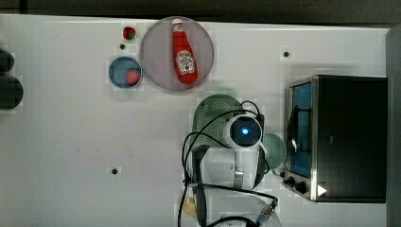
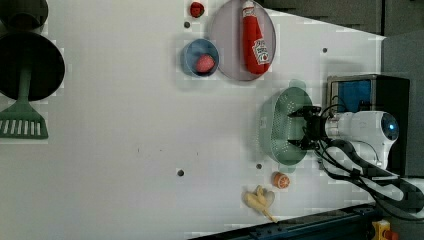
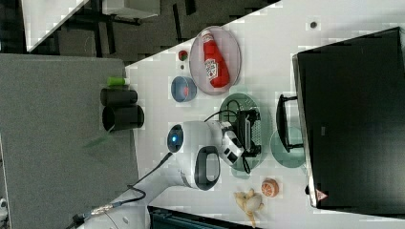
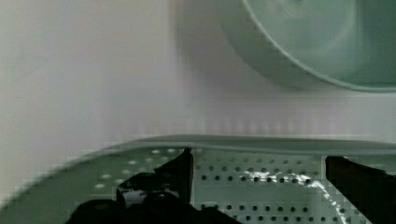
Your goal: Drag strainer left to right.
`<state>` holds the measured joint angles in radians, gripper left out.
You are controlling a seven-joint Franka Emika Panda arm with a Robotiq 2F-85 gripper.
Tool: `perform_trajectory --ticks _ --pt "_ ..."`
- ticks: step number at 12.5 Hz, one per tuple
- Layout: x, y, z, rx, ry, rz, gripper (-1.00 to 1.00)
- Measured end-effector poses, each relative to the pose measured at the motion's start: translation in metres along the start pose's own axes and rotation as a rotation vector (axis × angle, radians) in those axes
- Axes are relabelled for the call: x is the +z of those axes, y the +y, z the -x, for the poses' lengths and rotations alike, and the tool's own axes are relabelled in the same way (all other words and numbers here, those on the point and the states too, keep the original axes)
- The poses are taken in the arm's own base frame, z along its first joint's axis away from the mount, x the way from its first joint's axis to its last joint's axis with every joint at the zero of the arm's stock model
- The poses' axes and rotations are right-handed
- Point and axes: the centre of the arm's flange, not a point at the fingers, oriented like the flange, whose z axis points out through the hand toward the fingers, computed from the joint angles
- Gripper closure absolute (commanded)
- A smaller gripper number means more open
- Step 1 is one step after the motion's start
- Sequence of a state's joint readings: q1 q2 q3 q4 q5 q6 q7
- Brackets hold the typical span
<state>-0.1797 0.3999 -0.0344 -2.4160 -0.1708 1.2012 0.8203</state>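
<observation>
Top view: a white table (image 1: pixel 71 142) fills the scene, with a dark strip of room beyond the top view's upper edge. At the top view's right stands a black toaster oven (image 1: pixel 347 137) with a blue-lit glass door. The white robot arm (image 1: pixel 231 161) enters from the top view's lower edge, cables looped around it. A grey round plate (image 1: pixel 158 71) lies toward the top view's upper middle and carries a red ketchup bottle (image 1: pixel 183 53). Just to the plate's left in the top view sits a small blue bowl (image 1: pixel 118 71) holding a red strawberry (image 1: pixel 134 76); a second red fruit (image 1: pixel 128 32) lies apart above it.

The strainer (image 1: pixel 210 111), pale green and perforated, lies between the plate and the oven, partly beneath the arm's wrist. A round mint-green cup (image 1: pixel 278 149) sits just beside it, against the oven front.

In the left view a green spatula (image 2: pixel 22 120) rests at the left view's left edge, and a banana (image 2: pixel 259 199) and an orange slice (image 2: pixel 281 180) lie near the strainer.

The gripper (image 2: pixel 301 128) reaches into the strainer, jaws spread wide. In the wrist view both fingers (image 4: pixel 180 172) stand inside the basin, behind its rim, gripping nothing.
</observation>
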Motion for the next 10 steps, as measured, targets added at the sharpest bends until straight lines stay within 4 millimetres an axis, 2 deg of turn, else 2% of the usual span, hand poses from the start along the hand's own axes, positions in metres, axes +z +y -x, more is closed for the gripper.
perform_trajectory --ticks 4,7,8,10 --pt "-0.021 -0.014 0.000 -0.079 0.012 -0.054 -1.00" --pt "-0.037 -0.004 0.010 -0.185 0.000 0.060 -1.00" --pt "-0.053 -0.003 0.019 -0.238 0.001 0.094 -1.00" --pt "-0.105 -0.001 0.038 -0.343 0.024 0.136 -1.00"
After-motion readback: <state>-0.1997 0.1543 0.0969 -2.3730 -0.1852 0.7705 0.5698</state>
